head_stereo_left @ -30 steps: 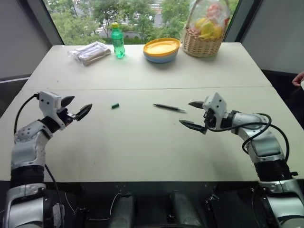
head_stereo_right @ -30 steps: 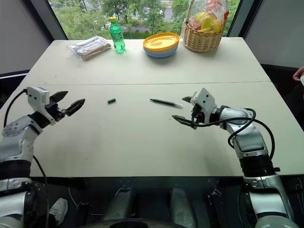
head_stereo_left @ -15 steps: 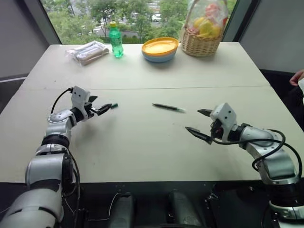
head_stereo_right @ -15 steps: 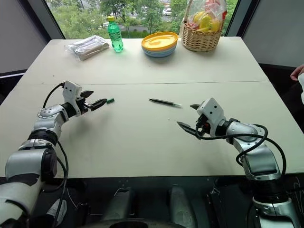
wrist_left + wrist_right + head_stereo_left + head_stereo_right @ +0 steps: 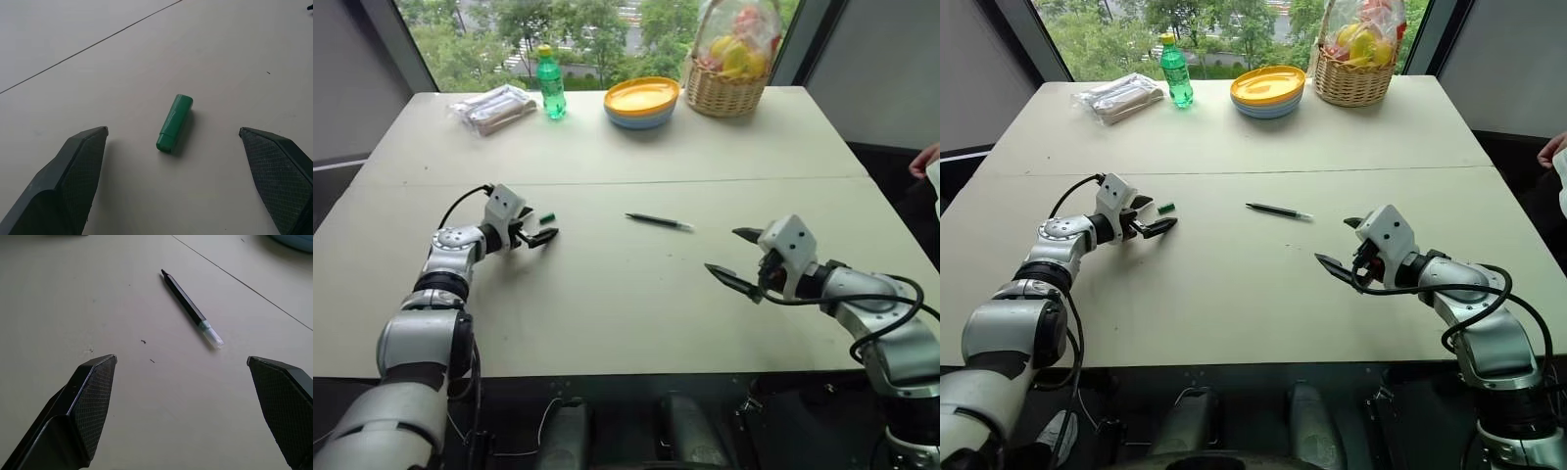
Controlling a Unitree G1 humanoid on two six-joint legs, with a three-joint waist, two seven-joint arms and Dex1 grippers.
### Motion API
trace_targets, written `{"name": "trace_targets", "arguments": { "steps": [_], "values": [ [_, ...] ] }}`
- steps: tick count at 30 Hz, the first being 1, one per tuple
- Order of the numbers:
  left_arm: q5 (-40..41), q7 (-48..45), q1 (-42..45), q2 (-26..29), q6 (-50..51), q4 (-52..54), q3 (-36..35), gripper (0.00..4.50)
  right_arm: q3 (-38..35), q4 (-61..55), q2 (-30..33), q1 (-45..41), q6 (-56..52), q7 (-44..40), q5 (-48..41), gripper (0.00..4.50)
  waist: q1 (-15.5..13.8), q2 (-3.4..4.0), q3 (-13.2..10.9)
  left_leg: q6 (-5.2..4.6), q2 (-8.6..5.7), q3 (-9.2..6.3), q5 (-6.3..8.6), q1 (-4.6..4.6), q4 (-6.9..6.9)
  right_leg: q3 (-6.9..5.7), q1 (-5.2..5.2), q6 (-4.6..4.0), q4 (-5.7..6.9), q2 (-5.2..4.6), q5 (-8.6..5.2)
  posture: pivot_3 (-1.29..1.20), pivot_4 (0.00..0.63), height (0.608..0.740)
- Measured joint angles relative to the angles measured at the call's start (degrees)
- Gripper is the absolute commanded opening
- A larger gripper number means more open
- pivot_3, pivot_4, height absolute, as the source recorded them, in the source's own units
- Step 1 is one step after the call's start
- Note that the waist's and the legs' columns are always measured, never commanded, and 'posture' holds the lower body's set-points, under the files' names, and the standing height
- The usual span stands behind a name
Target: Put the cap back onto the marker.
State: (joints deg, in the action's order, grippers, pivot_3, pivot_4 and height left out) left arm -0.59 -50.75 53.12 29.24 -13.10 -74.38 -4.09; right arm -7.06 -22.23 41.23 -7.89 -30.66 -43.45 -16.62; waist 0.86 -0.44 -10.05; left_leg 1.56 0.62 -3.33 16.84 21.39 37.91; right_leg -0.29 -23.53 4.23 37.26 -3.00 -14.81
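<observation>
Left gripper (image 5: 540, 227) spread around the cap (image 5: 174, 122), seemingly not touching, right gripper (image 5: 736, 258) spread, near the marker (image 5: 660, 221)

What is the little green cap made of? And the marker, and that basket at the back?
The cap looks like smooth plastic: even green with a soft shine along its side. The marker seems plastic too: a matte black barrel ending in a pale, see-through tip section. The basket looks woven, probably wicker or straw: tan with a ribbed weave, and a glossy clear wrap over what is inside.
</observation>
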Motion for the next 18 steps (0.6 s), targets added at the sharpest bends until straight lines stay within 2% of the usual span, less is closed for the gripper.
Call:
{"name": "trace_targets", "arguments": {
  "steps": [4,5,7,8,13,14,15,18],
  "values": [
    [0.0,0.5,0.0,0.0,0.4,0.0,0.0,4.5,-0.1,0.3,0.4,-1.2,0.1,-0.3,-0.1,4.41,0.0,0.0,0.0,0.0,0.01,0.0,0.0,-0.02,0.01,0.0,0.01,0.0,0.03,0.02,0.0,0.0,0.15,0.74],
    [0.0,0.6,0.0,0.0,0.5,0.0,0.0,4.26,-0.1,0.4,0.4,-1.5,0.1,-0.3,-0.2,4.47,0.0,0.0,0.0,0.0,0.02,0.0,0.0,-0.02,0.01,0.0,0.01,0.0,0.03,0.02,0.0,0.0,0.15,0.74],
    [0.0,0.8,0.4,-0.1,1.7,-0.1,0.0,3.74,-0.1,0.4,0.4,-1.6,0.2,-0.3,-0.3,4.5,0.0,0.0,0.0,0.0,0.03,-0.02,0.0,-0.04,0.03,0.0,0.04,0.0,0.04,0.04,0.0,0.0,0.15,0.74],
    [0.0,0.9,0.6,-0.1,2.5,-0.2,-0.1,3.31,-0.1,0.5,0.4,-1.6,0.2,-0.3,-0.4,4.5,0.0,0.0,0.0,0.0,0.03,-0.02,0.0,-0.04,0.04,0.0,0.04,0.0,0.05,0.04,0.0,0.0,0.15,0.74],
    [0.0,1.3,0.9,-0.3,4.1,-0.3,-0.1,0.83,-0.3,0.5,0.4,-1.1,0.2,-0.1,-0.4,4.5,0.2,0.0,0.0,0.0,0.1,-0.02,0.0,-0.09,0.06,0.01,0.05,0.0,0.1,0.13,0.0,0.0,0.15,0.74],
    [0.0,1.5,0.9,-0.3,4.3,-0.3,-0.1,0.21,-0.4,0.5,0.4,-0.8,0.2,0.0,-0.4,4.5,0.2,0.0,0.0,0.0,0.12,-0.02,0.0,-0.1,0.06,0.01,0.05,0.0,0.11,0.14,0.0,0.0,0.15,0.74],
    [0.0,2.0,0.9,-0.3,4.5,-0.3,-0.1,0.02,-0.5,0.5,0.4,-0.5,0.2,0.1,-0.5,4.5,0.2,0.0,0.0,0.0,0.13,-0.02,0.0,-0.11,0.06,0.02,0.05,-0.01,0.13,0.16,0.0,0.0,0.15,0.74],
    [0.0,2.5,1.0,-0.3,4.9,-0.3,-0.1,0.02,-0.7,0.3,0.4,-0.1,0.2,0.3,-0.5,4.5,0.2,0.0,0.0,0.0,0.14,-0.01,0.0,-0.14,0.06,0.04,0.05,-0.01,0.15,0.18,0.01,0.0,0.15,0.74]
  ]
}}
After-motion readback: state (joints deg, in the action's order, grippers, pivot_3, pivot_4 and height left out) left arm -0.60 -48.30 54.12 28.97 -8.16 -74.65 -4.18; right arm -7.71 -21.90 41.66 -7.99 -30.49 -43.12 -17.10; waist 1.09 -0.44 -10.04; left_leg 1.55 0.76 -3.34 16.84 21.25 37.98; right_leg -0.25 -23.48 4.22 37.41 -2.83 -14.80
